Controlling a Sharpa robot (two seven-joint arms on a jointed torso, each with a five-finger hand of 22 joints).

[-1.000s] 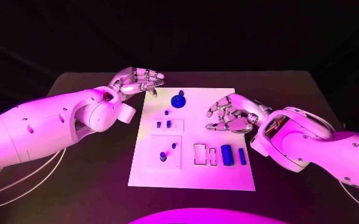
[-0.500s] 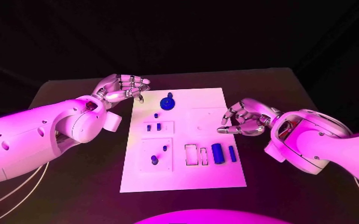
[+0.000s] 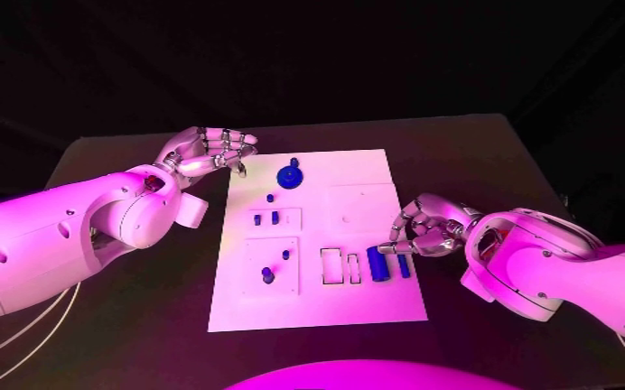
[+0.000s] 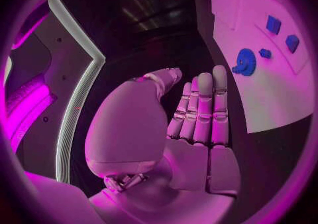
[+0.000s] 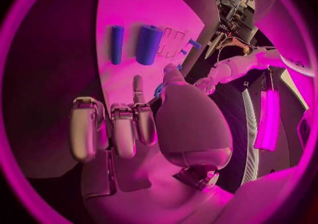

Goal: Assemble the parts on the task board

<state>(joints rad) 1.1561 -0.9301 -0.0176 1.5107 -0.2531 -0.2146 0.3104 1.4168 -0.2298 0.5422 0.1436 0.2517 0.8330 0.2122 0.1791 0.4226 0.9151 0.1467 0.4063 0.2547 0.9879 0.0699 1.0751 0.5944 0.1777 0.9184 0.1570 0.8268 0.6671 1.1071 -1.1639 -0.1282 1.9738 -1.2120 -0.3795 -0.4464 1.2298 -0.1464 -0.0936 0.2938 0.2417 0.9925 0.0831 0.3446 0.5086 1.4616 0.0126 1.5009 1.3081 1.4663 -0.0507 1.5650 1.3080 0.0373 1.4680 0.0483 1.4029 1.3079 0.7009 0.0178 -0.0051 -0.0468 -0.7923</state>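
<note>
The white task board (image 3: 349, 300) lies mid-table. On it are a blue gear (image 3: 289, 175), small blue parts (image 3: 265, 219) and, near its right edge, a thick blue cylinder (image 3: 379, 264) beside a thin one (image 3: 404, 265). My right hand (image 3: 427, 227) hovers just past these cylinders, most fingers curled, one fingertip and the thumb reaching toward the thick cylinder (image 5: 149, 44); it holds nothing. My left hand (image 3: 209, 151) hangs off the board's far left corner, fingers loosely bent and empty; in its wrist view the left hand (image 4: 199, 123) faces the gear (image 4: 246, 62).
Two empty rectangular slots (image 3: 340, 267) sit left of the thick cylinder. A raised square (image 3: 274, 264) on the board's left holds two small blue parts. The black table (image 3: 130, 318) surrounds the board, with dark cloth behind.
My right hand has come nearer along the board's right side, from beside its middle to the two cylinders. The left hand has stayed by the far left corner. The camera has shifted.
</note>
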